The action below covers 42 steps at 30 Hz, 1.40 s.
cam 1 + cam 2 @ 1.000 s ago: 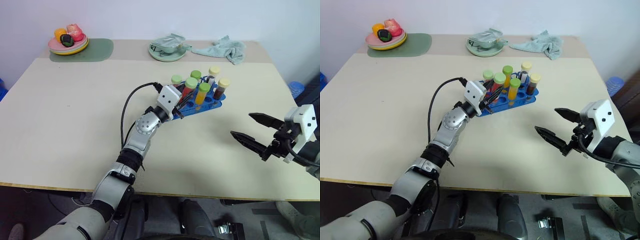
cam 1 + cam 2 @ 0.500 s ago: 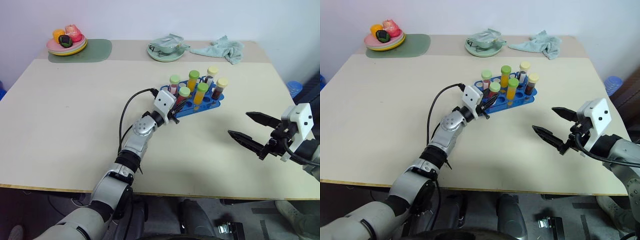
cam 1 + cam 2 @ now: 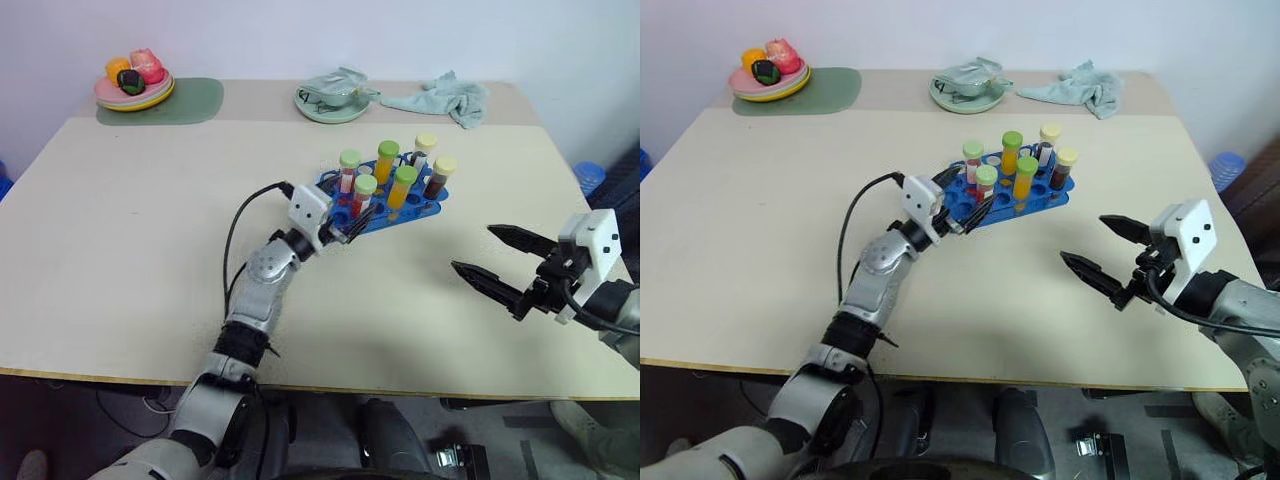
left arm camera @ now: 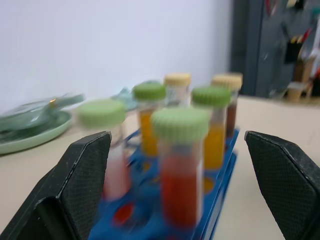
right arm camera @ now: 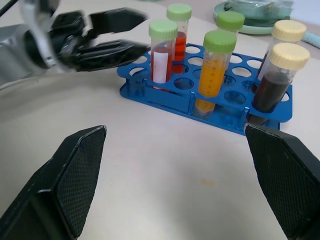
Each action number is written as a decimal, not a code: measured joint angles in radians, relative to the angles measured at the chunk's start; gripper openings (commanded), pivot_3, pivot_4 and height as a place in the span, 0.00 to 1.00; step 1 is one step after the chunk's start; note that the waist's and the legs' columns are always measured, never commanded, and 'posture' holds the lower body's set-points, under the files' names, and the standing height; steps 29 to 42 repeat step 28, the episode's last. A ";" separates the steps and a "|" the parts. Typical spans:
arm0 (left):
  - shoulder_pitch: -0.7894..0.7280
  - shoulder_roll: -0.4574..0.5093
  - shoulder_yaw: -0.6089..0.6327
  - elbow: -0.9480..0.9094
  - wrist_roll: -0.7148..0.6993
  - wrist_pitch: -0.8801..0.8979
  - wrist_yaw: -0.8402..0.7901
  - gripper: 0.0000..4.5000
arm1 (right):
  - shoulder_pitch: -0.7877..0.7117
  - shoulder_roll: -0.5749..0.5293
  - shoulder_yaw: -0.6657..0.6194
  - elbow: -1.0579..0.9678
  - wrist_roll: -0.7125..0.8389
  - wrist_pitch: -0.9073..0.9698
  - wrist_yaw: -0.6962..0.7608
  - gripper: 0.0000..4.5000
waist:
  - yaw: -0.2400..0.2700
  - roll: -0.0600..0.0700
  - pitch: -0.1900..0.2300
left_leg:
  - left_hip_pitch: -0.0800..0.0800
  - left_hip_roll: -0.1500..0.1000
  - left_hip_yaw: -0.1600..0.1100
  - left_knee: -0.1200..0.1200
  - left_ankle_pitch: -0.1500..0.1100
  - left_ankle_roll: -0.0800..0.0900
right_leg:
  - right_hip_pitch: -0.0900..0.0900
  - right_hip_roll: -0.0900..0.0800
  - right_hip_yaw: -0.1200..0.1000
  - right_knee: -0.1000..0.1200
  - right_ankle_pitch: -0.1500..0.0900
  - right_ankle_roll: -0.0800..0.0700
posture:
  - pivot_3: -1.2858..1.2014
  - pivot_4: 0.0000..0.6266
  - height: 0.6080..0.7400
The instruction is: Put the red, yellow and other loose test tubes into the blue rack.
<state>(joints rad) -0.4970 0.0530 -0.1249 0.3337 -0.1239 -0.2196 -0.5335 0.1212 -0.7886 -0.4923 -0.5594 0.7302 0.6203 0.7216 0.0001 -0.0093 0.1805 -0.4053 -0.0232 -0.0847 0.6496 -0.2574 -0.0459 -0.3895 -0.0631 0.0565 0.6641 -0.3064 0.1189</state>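
Note:
The blue rack sits right of the table's middle and holds several capped tubes upright. A green-capped red tube stands in its near-left corner. Behind it are a green-capped pink tube, two green-capped orange-yellow tubes and two cream-capped ones, one dark brown. My left gripper is open just short of that corner, touching nothing; in its wrist view the red tube stands between the spread fingers. My right gripper hovers open and empty to the rack's near right.
Along the back edge are a plate of fruit on a green mat, a green dish with crumpled wrap and a teal cloth. The table's front edge runs close under both arms.
My left gripper has opened, letting go of the green-capped red tube, which now stands in the rack. It has drawn back to the left. The right gripper has stayed put.

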 measured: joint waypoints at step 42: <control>0.607 0.606 0.300 -0.750 -0.467 0.469 -0.353 0.97 | 0.050 -0.020 -0.065 0.582 -0.071 -0.418 0.528 1.00 | -0.014 0.007 -0.001 | 0.017 0.004 0.001 -0.005 -0.003 0.004 | 0.019 -0.001 0.000 -0.008 -0.001 -0.001 | 0.52 0.24 1.00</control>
